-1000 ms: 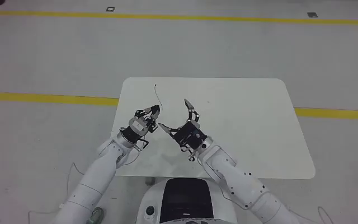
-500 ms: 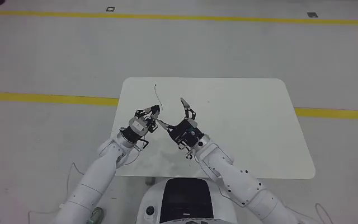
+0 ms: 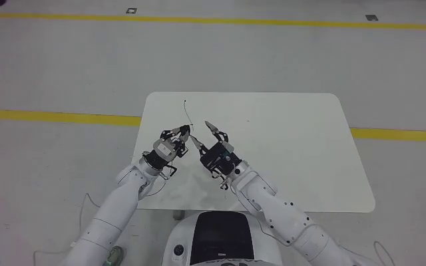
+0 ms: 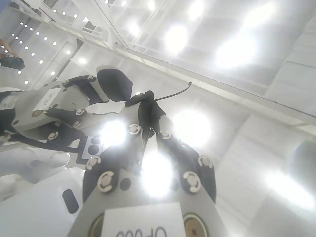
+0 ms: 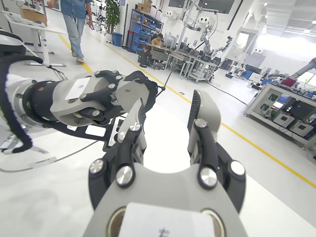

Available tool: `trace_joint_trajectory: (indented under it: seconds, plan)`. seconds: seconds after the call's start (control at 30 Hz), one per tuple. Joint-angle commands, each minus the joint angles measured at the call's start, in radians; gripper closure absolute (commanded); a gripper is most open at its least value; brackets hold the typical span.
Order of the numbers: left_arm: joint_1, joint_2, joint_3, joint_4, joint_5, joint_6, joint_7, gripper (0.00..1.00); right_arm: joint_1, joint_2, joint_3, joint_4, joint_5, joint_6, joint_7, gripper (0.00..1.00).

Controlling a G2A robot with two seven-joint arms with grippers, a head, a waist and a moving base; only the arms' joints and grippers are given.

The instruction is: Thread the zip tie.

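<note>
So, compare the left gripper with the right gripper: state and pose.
The left gripper is shut on the zip tie, whose end sticks out beyond it. The right gripper is open and holds nothing. The left gripper's fingers meet in a point, while the right gripper's spread in a V. Both are grey and black and sit close together over the table.
</note>
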Motion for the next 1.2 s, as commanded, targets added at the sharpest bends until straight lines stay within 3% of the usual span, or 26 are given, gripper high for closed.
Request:
trace_joint_trajectory:
  seconds: [0.0, 0.77, 1.07, 1.17]
  plan:
    - [0.0, 0.0, 0.0, 0.0, 0.0, 0.0, 0.0, 1.0, 0.003, -0.003, 0.0, 0.004, 0.0, -0.004, 0.0, 0.63]
    - [0.0, 0.0, 0.0, 0.0, 0.0, 0.0, 0.0, 1.0, 0.033, -0.034, 0.012, 0.053, 0.0, -0.046, -0.023, 0.82]
    - [0.0, 0.0, 0.0, 0.0, 0.0, 0.0, 0.0, 1.0, 0.039, -0.04, 0.017, 0.065, 0.0, -0.051, -0.028, 1.0]
    - [0.0, 0.0, 0.0, 0.0, 0.0, 0.0, 0.0, 1.0, 0.04, -0.04, 0.018, 0.066, 0.0, -0.053, -0.028, 1.0]
